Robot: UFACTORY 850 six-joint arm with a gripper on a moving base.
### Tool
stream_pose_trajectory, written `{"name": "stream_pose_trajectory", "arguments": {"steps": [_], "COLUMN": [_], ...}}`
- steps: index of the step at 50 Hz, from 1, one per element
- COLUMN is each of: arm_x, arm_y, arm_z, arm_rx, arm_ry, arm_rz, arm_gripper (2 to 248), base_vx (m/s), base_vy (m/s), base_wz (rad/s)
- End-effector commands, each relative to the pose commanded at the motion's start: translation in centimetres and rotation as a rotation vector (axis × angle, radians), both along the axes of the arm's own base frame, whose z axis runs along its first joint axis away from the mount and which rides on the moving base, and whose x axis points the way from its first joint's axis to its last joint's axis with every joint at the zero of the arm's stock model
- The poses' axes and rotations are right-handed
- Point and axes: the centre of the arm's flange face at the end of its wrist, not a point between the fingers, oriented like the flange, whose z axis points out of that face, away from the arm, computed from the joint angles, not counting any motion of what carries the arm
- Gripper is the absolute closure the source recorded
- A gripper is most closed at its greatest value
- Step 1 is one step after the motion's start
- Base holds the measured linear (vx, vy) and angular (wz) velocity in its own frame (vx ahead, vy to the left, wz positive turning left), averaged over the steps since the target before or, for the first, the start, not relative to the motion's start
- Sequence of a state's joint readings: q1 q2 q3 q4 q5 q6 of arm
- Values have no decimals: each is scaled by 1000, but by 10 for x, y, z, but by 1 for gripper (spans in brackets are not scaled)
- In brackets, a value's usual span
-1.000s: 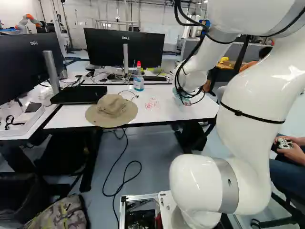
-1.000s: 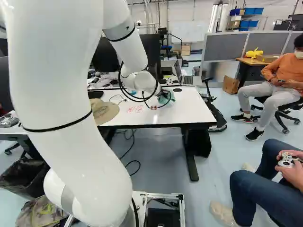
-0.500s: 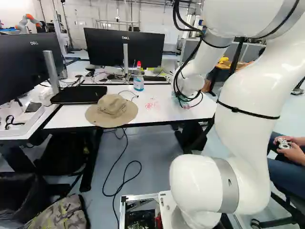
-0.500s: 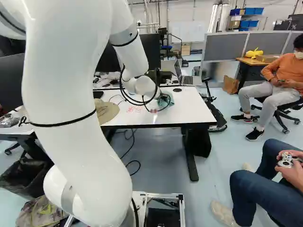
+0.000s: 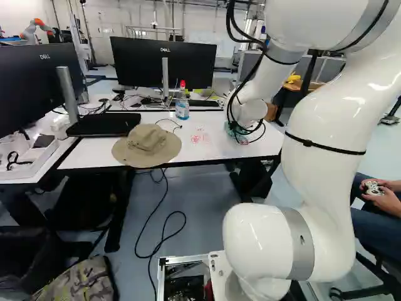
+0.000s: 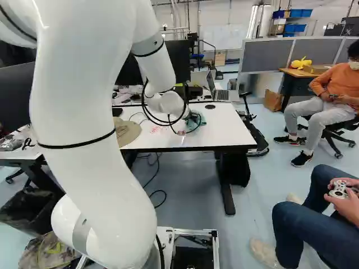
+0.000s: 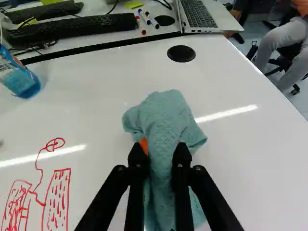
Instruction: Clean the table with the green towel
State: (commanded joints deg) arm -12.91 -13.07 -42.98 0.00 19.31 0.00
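Holding green towel point(image 7: 163, 113) in gripper point(image 7: 160, 153), clamped from both sides around a bunched middle. Seeing slack cloth spread ahead of the fingers towards black disc point(image 7: 181, 53), the rest trailing back under them. Looks to be lying on table point(image 7: 255, 159); can't tell the pressing force.

Key relation: need to go sideways. See red marks point(image 7: 57, 197) off to the bottle point(image 7: 21, 79) side of the gripper, apart from the cloth; in left base view, between gripper and hat point(image 5: 147, 141). Read towel's long axis as running roughly along the gripper's line, so across the path to the marks. Good for a broad swipe.

Call it early in wiping, with the drawing unerased. Next, probably press down lightly and sweep across towards the hat side, then repeat over the full patch. Watch for cloth bunching up or slipping out, and for bare fingertips scraping the surface. Stop short of hat and bottle. Expect soft, floppy handling, with loose edges lagging behind the stroke.
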Motion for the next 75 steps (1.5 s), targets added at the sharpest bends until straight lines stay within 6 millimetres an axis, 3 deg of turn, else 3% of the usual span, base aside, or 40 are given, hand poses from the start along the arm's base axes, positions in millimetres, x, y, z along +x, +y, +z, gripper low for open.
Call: {"name": "stream_pose_trajectory", "arguments": {"steps": [75], "arm_x": [-6], "arm_y": [1], "arm_z": [-6], "arm_rx": [22], "arm_ry": [95], "arm_rz": [0], "arm_gripper": [188], "base_vx": [0], "base_vy": [0], "base_wz": [0]}}
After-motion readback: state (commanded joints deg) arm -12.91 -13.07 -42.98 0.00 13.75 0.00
